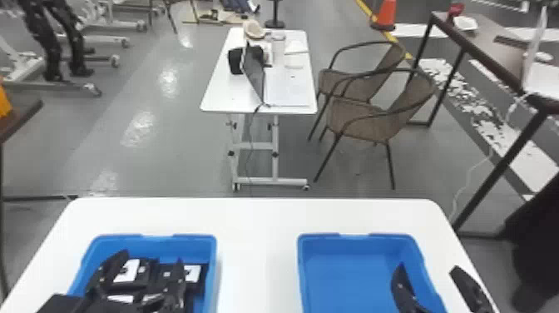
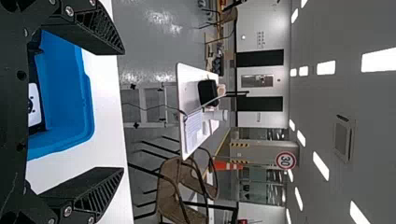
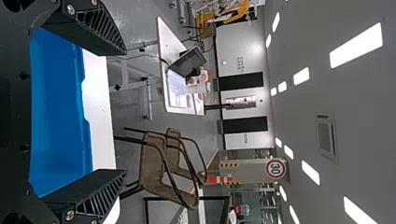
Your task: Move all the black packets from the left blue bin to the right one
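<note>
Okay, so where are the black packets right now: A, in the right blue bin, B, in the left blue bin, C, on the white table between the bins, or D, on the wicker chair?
B: the black packets lie inside the left blue bin, where the left gripper also shows.

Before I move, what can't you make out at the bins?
Black packet count, head view: left gripper and overlap hide it.
Near walls of left bin and right bin, head view: cut by bottom edge.
Label print, head view: too small.
Rest of left bin, left wrist view: behind gripper body.
</note>
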{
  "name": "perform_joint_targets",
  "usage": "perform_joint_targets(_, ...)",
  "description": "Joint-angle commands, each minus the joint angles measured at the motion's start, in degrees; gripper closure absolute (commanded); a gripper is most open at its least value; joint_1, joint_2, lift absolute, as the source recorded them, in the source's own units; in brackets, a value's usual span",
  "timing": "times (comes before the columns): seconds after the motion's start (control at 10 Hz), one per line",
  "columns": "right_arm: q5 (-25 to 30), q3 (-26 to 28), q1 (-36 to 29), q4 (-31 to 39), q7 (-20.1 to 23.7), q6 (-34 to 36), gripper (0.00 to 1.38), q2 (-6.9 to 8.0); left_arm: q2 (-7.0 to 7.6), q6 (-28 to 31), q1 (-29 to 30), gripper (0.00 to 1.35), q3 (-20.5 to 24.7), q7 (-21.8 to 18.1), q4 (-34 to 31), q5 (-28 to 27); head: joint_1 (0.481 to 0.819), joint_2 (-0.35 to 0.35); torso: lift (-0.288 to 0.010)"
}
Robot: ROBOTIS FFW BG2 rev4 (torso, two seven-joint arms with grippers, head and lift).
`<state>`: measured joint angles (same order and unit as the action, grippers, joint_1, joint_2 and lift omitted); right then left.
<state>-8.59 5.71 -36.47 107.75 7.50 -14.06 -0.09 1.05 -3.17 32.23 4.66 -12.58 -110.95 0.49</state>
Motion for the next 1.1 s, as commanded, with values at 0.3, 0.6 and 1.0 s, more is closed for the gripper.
perform_joint_targets(0.3, 0.0, 0.0, 0.0, 0.0, 0.1, 0.0, 0.11, 0.14, 0.0, 0.1, -0.1, 0.14, 0.0, -0.2, 0.0, 0.1, 0.695, -0.053, 0.0)
perform_joint_targets(0.6, -0.1, 0.0, -0.2, 0.0, 0.1, 0.1, 0.11, 0.14, 0.0, 0.7, 0.0, 0.14, 0.3, -0.2, 0.1, 0.3, 0.695, -0.053, 0.0)
perform_joint_targets(1.0, -0.3, -0.4, 0.0, 0.0, 0.1, 0.4, 0.11, 0.14, -0.18, 6.3, -2.4, 0.14, 5.5, -1.7, 3.2, -2.9, 0.695, -0.018, 0.0)
